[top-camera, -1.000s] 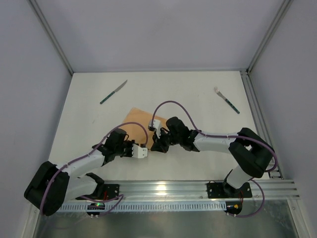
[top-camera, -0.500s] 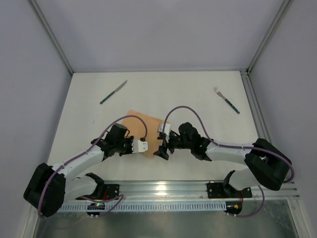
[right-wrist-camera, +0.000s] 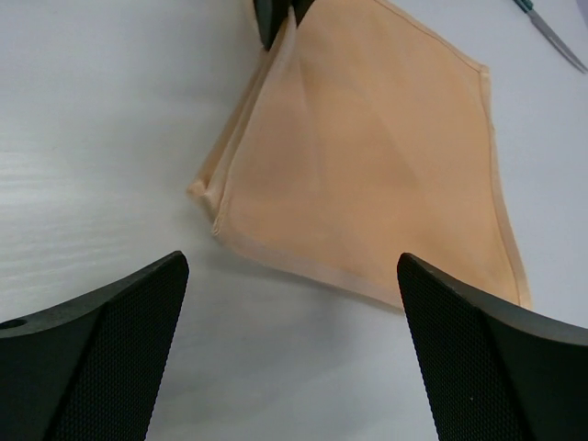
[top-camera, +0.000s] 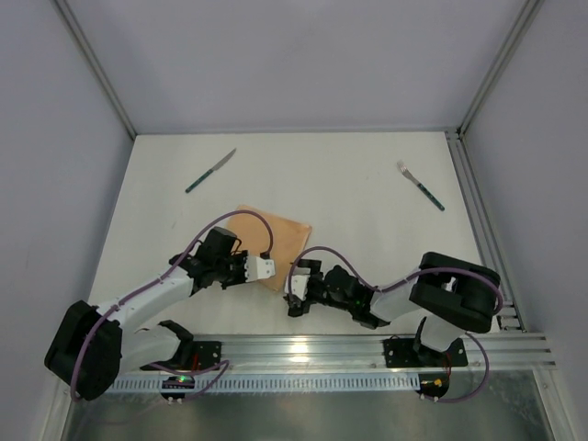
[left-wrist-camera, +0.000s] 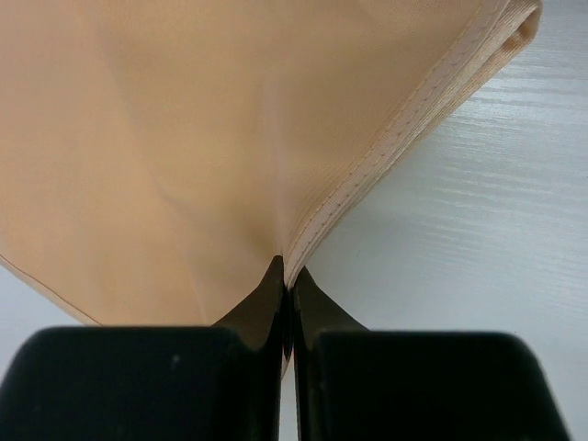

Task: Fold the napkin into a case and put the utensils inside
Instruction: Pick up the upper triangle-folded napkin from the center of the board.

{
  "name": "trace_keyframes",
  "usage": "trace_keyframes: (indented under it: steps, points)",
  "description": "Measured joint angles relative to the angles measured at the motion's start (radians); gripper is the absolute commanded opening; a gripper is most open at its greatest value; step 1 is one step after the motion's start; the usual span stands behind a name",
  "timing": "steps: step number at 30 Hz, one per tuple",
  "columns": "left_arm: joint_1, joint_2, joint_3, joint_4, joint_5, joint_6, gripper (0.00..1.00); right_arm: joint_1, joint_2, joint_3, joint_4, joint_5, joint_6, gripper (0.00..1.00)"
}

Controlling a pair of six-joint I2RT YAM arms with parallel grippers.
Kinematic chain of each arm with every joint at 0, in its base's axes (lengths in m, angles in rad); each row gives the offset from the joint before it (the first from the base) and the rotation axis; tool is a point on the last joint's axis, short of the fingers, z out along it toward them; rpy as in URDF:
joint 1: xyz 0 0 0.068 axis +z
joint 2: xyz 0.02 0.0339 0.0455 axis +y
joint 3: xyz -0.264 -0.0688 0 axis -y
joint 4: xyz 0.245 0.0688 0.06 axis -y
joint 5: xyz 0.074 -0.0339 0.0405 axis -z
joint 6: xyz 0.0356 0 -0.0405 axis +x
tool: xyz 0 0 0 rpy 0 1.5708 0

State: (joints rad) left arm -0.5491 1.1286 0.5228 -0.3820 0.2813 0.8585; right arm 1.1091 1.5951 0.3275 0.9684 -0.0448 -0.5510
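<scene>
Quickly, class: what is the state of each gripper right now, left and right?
The left gripper is shut on the napkin, pinching its edge.
The right gripper is open and holds nothing.

My overhead camera looks steeply down from the near side, far enough back to show the whole table. My two wrist cameras sit low and close, facing the napkin from opposite sides. All three views share it.
</scene>
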Motion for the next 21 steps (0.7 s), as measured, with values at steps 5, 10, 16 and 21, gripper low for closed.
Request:
trace_keyframes:
  steps: [5,10,16,21]
  points:
    - [0.000,0.000,0.001,-0.008,0.004,-0.014,0.00,0.001,0.084,0.048,0.059,0.036,-0.032,0.99]
    - [0.000,0.000,0.001,-0.018,0.010,-0.016,0.00,0.013,0.139,0.064,0.079,0.020,-0.068,0.96]
    - [0.000,0.000,0.024,-0.027,0.032,-0.040,0.00,0.051,0.176,0.091,0.092,0.015,-0.077,0.72]
    - [0.000,0.005,0.037,-0.027,0.045,-0.050,0.00,0.063,0.212,0.101,0.109,0.029,-0.064,0.49]
